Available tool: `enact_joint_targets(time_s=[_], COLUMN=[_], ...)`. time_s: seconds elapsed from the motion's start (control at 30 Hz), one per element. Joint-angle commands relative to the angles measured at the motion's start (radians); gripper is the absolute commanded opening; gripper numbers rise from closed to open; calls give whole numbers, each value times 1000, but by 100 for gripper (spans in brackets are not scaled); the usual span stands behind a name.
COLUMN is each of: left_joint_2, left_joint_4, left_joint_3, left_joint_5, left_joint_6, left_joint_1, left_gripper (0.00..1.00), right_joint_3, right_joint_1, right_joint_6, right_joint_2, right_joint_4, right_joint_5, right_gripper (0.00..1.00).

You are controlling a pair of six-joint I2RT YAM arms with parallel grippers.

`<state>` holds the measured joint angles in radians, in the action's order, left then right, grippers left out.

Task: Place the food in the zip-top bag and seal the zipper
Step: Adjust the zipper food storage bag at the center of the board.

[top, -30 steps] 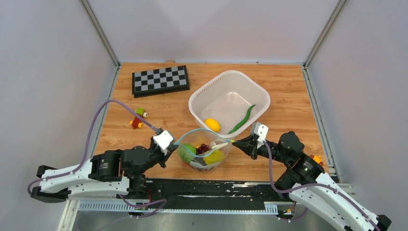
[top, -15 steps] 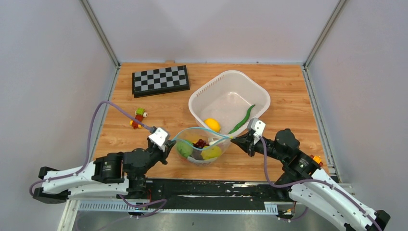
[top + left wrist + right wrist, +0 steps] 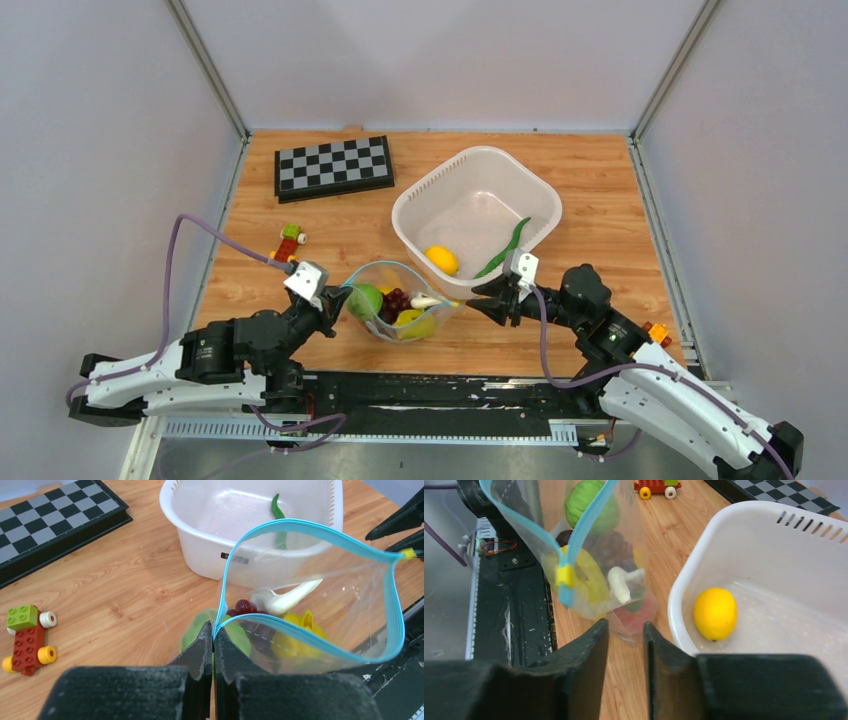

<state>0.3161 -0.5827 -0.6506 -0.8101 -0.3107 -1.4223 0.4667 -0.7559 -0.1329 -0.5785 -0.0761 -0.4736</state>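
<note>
The zip-top bag (image 3: 400, 300) stands open on the table with a green fruit (image 3: 365, 300), purple grapes (image 3: 398, 298) and a yellow fruit (image 3: 415, 322) inside. My left gripper (image 3: 214, 632) is shut on the left end of the teal zipper (image 3: 310, 530). My right gripper (image 3: 625, 627) is open just right of the bag, with nothing between its fingers. The zipper's yellow slider (image 3: 565, 575) hangs free beyond its tips. A lemon (image 3: 715, 612) and a green chili (image 3: 505, 248) lie in the white basket (image 3: 475, 160).
The basket stands behind and to the right of the bag, not touching it. A folded chessboard (image 3: 333, 166) lies at the back left. Toy blocks (image 3: 288, 243) sit left of the bag, near my left arm's cable. The black base rail (image 3: 450, 390) runs along the near edge.
My right gripper has opened and let go of the bag's right end. The left gripper has carried the bag to the left, and the right arm followed a little.
</note>
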Motion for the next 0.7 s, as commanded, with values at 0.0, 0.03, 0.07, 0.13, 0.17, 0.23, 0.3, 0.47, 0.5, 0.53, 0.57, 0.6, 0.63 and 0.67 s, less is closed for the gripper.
enact_joint_targets(time_s=[0.0,0.03,0.07,0.13,0.17,0.23,0.3,0.47,0.5,0.53,0.57,0.6,0.63,0.67], left_joint_2=[17,24,28,26,24,20,19,21,22,22,25,29,32,38], left_joint_4=[14,9,6,6,7,-1,-12,-15,-14,-14,-13,-12,-11,-10], left_joint_3=[-7,-12,-16,-21,-22,-27,-30,-37,-38,-40,-43,-45,-47,-49], left_joint_5=[4,4,3,-2,-4,-4,-7,-25,-28,-27,-24,-22,-19,-16], left_joint_6=[-5,-3,0,4,3,-5,-17,-21,-20,-19,-19,-20,-21,-20], left_joint_1=[-1,-1,-1,-1,-1,-1,-1,-2,-1,-1,-1,-1,-1,-1], left_gripper=[0,0,0,0,0,0,0,0,0,0,0,0,0,0], right_joint_3=[-16,-21,-27,-38,-38,-39,-45,-105,-115,-130,-148,-170,-183,-189], right_joint_1=[5,5,4,4,4,4,4,4,2,2,1,-1,-4,-10], right_joint_6=[-2,1,7,9,1,-24,-58,-141,-152,-150,-141,-131,-124,-115], right_joint_2=[-29,-39,-49,-74,-85,-103,-100,-7,19,42,59,68,72,70], right_joint_4=[144,169,193,225,228,217,188,164,162,179,219,265,307,334], right_joint_5=[-90,-104,-118,-137,-154,-204,-232,-220,-210,-216,-239,-266,-273,-257], right_gripper=[37,40,43,46,47,50,51,54,55,57,59,61,62,62])
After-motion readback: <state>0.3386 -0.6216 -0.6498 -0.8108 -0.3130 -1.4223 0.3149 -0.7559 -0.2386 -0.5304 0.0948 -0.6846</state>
